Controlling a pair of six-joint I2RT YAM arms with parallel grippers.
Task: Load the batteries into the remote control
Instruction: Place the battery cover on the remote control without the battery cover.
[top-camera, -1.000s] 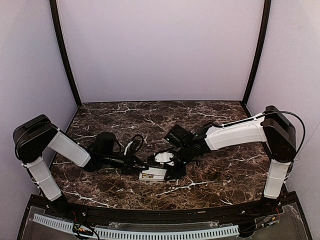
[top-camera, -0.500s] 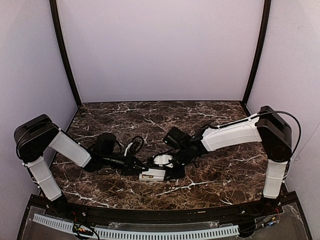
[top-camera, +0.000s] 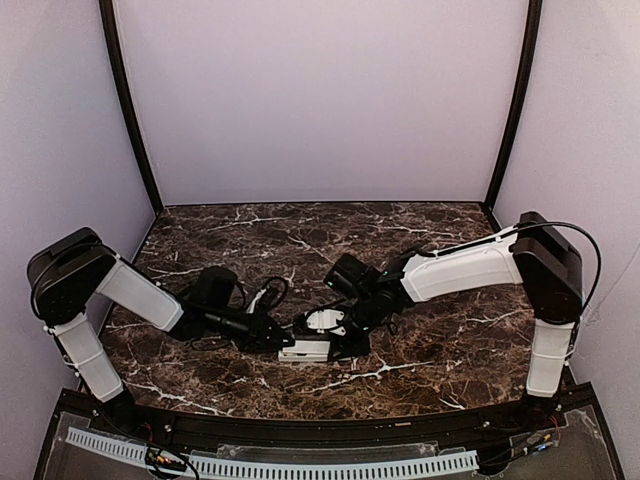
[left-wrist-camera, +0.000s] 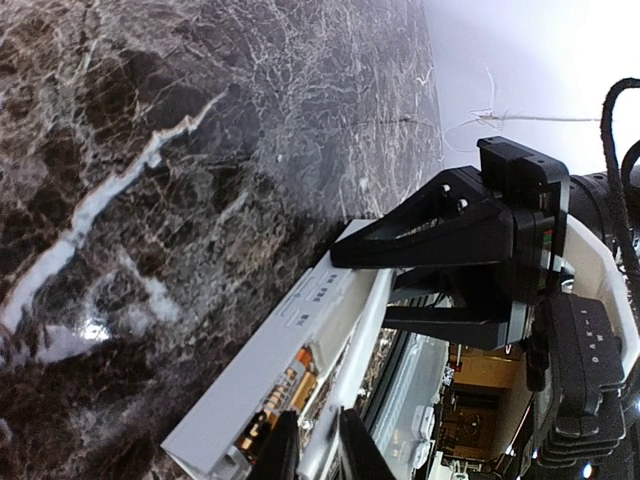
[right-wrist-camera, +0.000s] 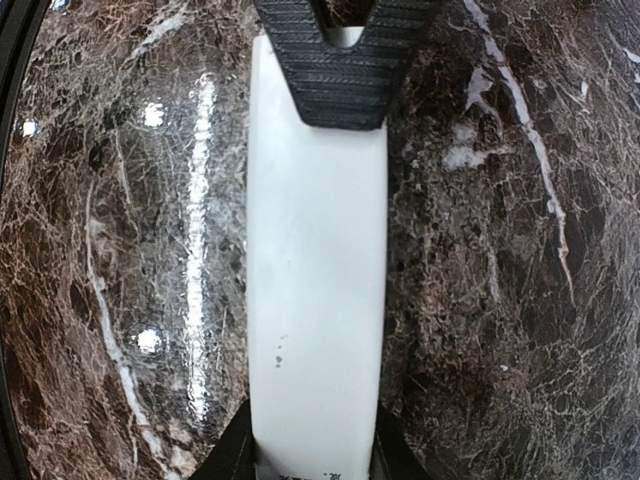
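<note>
The white remote control (top-camera: 308, 350) lies on the marble near the table's front, between both arms. In the left wrist view its compartment is uncovered and gold-and-dark batteries (left-wrist-camera: 275, 405) sit inside. My left gripper (left-wrist-camera: 318, 450) has its two fingers close together on the remote's (left-wrist-camera: 250, 370) white side wall at the near end. The right gripper's black fingers (left-wrist-camera: 420, 225) straddle the far end. In the right wrist view the remote (right-wrist-camera: 315, 280) runs up the middle, and my right gripper (right-wrist-camera: 312, 460) presses on both its long sides. A ridged black finger (right-wrist-camera: 340, 70) of the left gripper covers its far end.
The dark marble table (top-camera: 430, 350) is walled by pale panels at the back and sides. A looped black cable (top-camera: 270, 290) hangs by the left wrist. The table's front edge runs just below the remote.
The right gripper's fingers have closed in onto the remote's sides, and the right arm has settled lower. The left gripper's tip has edged slightly left at the remote's end.
</note>
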